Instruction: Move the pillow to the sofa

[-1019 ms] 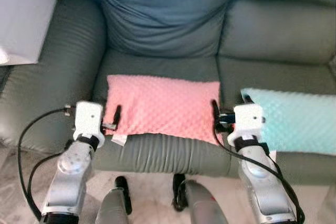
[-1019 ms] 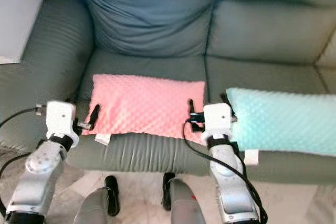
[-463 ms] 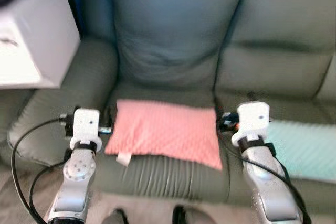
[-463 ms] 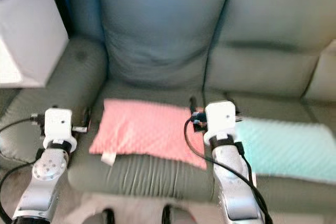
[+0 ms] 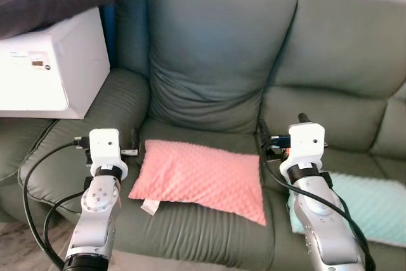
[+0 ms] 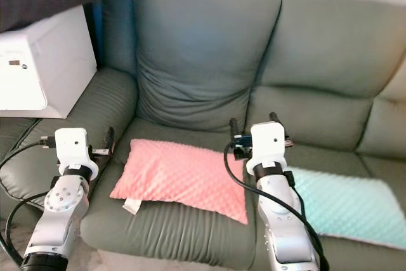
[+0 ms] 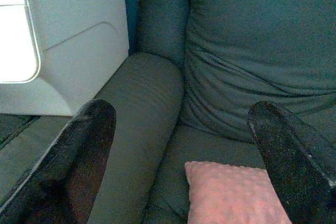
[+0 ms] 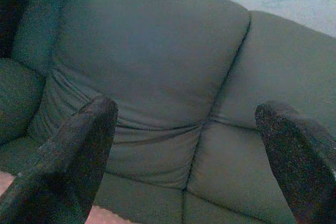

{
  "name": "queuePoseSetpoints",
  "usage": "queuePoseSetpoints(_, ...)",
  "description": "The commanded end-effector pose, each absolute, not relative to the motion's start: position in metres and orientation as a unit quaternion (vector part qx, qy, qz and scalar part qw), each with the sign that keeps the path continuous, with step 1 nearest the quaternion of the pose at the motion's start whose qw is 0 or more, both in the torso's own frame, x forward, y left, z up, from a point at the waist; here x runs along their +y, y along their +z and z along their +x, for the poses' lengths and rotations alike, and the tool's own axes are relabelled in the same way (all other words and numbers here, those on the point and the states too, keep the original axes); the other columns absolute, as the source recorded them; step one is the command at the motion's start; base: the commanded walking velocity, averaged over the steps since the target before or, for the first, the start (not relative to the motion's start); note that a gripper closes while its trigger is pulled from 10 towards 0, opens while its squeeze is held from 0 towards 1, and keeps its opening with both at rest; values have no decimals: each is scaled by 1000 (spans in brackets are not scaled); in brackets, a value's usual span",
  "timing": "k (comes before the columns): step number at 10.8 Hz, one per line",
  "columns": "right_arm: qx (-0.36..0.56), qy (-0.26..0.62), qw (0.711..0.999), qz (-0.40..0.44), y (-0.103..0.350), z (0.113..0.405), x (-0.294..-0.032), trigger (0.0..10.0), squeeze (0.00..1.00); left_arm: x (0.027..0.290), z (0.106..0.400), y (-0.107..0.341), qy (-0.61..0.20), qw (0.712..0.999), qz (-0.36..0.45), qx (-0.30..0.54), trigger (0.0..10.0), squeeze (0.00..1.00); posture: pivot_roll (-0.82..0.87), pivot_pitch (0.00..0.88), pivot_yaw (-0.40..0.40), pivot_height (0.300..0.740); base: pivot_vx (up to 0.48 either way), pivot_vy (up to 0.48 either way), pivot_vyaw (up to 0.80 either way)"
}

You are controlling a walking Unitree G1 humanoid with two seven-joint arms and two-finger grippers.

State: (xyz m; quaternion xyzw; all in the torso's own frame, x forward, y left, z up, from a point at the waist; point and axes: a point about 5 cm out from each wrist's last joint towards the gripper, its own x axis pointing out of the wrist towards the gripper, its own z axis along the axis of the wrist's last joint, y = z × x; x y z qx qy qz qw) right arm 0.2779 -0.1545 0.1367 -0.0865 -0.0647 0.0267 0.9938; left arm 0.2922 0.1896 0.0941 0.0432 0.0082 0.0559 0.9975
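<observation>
Green sofa (image 5: pixel 222 55) fills the frame; the pink pillow (image 5: pixel 202 179) lies at lower centre on its seat. Both the left gripper (image 5: pixel 130 146) and right gripper (image 5: pixel 279 132), fingers spread and empty, have lifted clear of it, so placement looks finished.

A pillow (image 5: pixel 203 179) lies on the sofa (image 5: pixel 216 61) seat at frame centre, a second pillow (image 5: pixel 374 204) lower right, and an appliance (image 5: pixel 54 71) stands upper left beside the armrest (image 5: pixel 95 122).
</observation>
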Motion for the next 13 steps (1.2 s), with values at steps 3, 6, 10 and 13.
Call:
queuePoseSetpoints(3, -51, 17, 995, -82, 129, 278, -159, 10000, 0, 190, 292, 91, 45, 997, 55, 15, 10000, 0, -39, 0, -92, 740, 0, 0, 0)
queuePoseSetpoints(6, -68, -22, 994, -80, 132, 278, -167, 10000, 0, 196, 304, 101, 44, 996, 77, -4, 10000, 0, -56, 0, -62, 740, 0, 0, 0)
queuePoseSetpoints(10, -96, -42, 992, -70, 139, 294, -161, 10000, 0, 198, 322, 114, 35, 996, 77, -27, 10000, 0, -62, 0, -26, 740, 0, 0, 0)
queuePoseSetpoints(13, -109, -37, 991, -71, 144, 302, -161, 10000, 0, 192, 326, 119, 21, 996, 74, -42, 10000, 0, -55, 0, -40, 740, 0, 0, 0)
